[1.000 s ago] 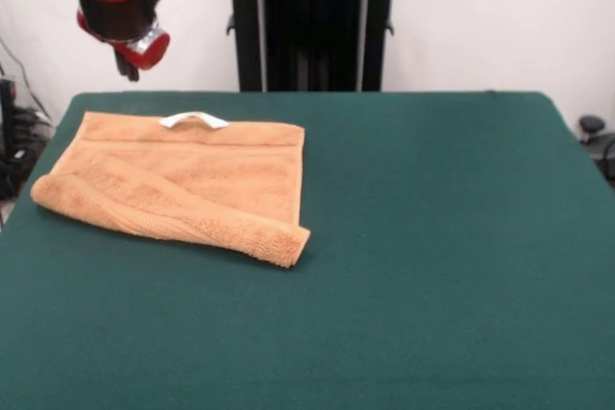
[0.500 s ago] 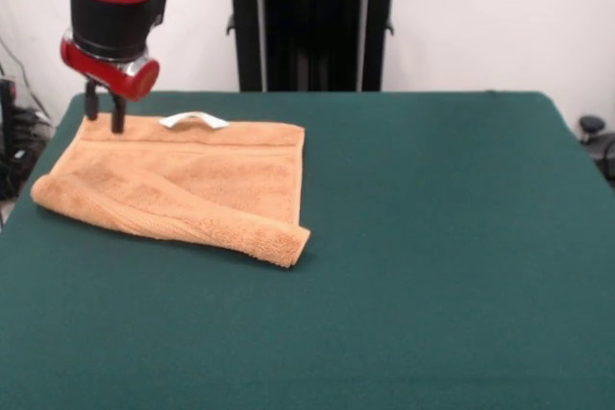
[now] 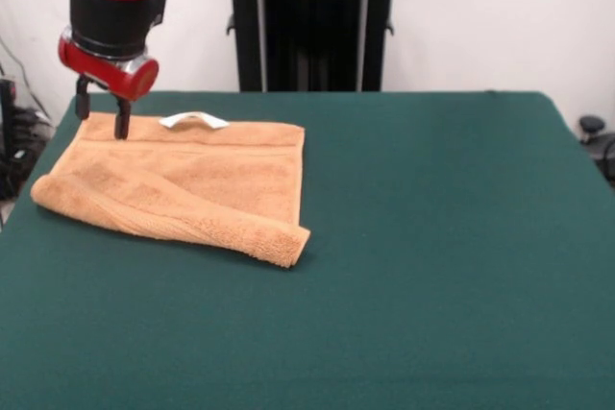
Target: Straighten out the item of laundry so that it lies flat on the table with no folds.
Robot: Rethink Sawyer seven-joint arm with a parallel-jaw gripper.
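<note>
1. Red-and-black arm's gripper (image 3: 102,114), upper left of frame: jaws apart, holding nothing, straddling the far-left corner of the orange-tan terry-cloth towel (image 3: 192,180).
2. Towel's near edge is folded over on the dark green felt table (image 3: 432,237); corner likely targeted for pulling flat.

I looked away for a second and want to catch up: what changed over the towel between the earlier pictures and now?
The end effector came down from above the table's far left corner and now stands upright, fingers apart, at the far left corner of the orange towel. Nothing is grasped. The towel stayed put, its near edge folded over, the white loop unmoved.
</note>
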